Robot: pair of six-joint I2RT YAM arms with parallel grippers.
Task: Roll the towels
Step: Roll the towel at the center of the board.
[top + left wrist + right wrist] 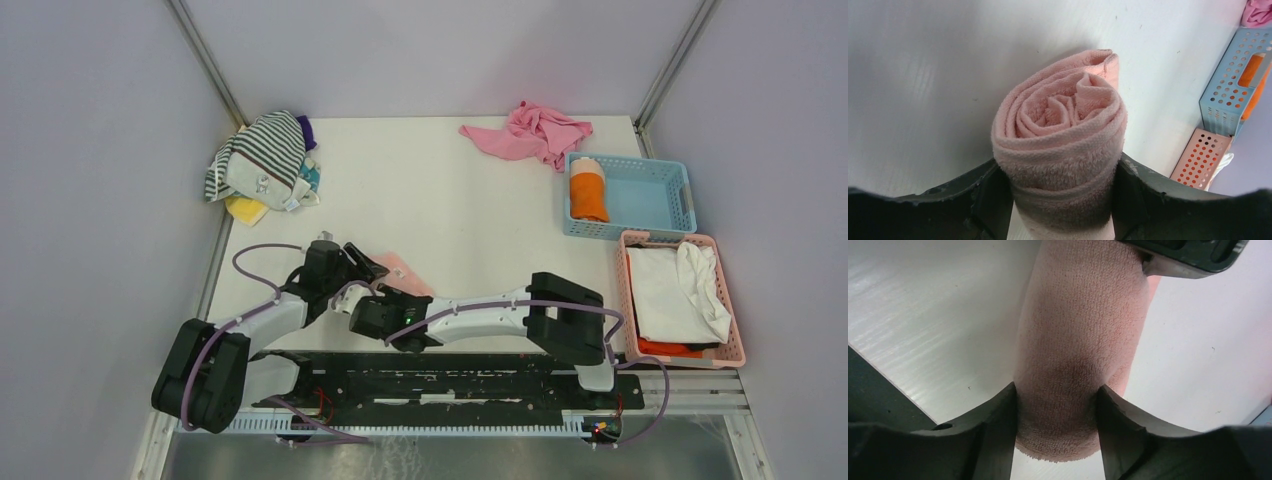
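The pale pink towel (1063, 130) is rolled into a thick spiral cylinder lying on the white table near the front. My left gripper (1063, 200) is partly open around one end of the roll, both fingers at its sides. My right gripper (1055, 430) is closing on the same towel (1080, 340) further along, the roll's end showing just below its fingers. In the top view both grippers (368, 268) (385, 295) meet over the towel (408, 272), which they mostly hide. The orange towel (588, 190) lies rolled in the blue basket (680, 185).
A pink basket (625, 290) with white cloths stands at the right edge, in front of the blue one. A crumpled pink cloth (530, 130) lies at the back. A pile of striped and other cloths (262, 160) sits at the back left.
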